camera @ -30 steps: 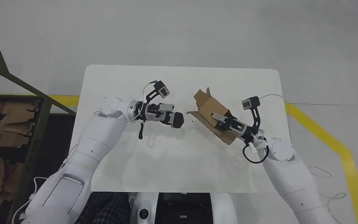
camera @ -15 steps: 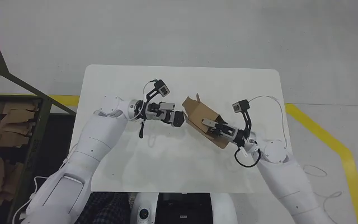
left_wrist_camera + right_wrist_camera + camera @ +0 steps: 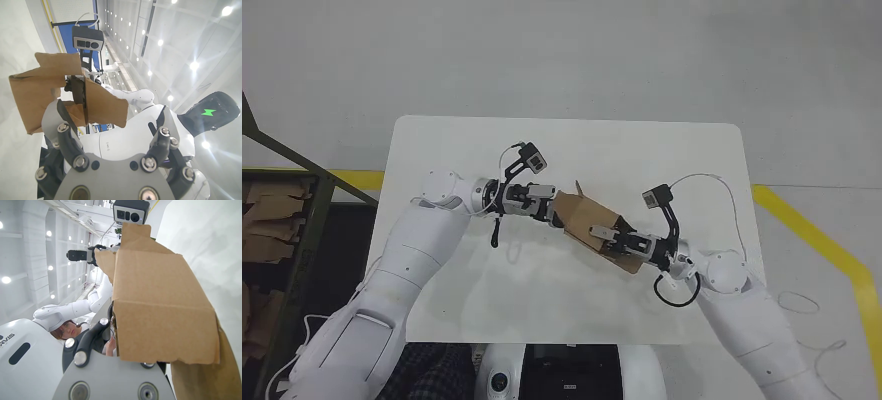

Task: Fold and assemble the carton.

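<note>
The carton (image 3: 585, 214) is plain brown cardboard, matt and creased along its folds, with ragged, torn-looking flap edges. It sits tilted over the middle of the table (image 3: 442, 150), between the two grippers. Its end flaps stand splayed out, not tucked.

The right gripper (image 3: 606, 234) pinches one wall of the carton (image 3: 160, 313), with a slim metal finger (image 3: 109, 313) beside the fold.

At the other end, the left gripper (image 3: 550, 207) is spread wide. A loose flap (image 3: 105, 106) lies between its black-padded fingers (image 3: 60, 111), unclamped. The tabletop is smooth and white with rounded corners.
</note>
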Action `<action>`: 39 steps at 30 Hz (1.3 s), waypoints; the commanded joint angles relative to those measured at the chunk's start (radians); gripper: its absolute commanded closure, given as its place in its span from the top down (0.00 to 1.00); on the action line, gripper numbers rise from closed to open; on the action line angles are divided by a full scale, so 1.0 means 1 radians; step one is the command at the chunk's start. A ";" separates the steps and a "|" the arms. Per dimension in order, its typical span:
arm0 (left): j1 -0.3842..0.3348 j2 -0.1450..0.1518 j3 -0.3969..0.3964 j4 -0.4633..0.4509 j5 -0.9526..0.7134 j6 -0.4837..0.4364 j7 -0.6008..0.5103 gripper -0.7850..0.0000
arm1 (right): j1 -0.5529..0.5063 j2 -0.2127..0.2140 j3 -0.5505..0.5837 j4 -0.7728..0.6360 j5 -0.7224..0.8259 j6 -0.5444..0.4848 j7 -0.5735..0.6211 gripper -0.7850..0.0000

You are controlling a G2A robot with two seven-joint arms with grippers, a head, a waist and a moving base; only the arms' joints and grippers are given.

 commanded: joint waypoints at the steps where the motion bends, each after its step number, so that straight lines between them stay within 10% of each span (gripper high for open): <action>1: 0.000 0.000 0.000 0.001 0.000 0.000 -0.001 1.00 | 0.001 0.000 -0.002 0.002 -0.001 0.001 -0.002 0.00; 39: -0.006 0.010 -0.067 0.026 0.020 -0.014 0.047 1.00 | -0.003 0.001 -0.083 -0.041 0.029 0.028 0.185 0.00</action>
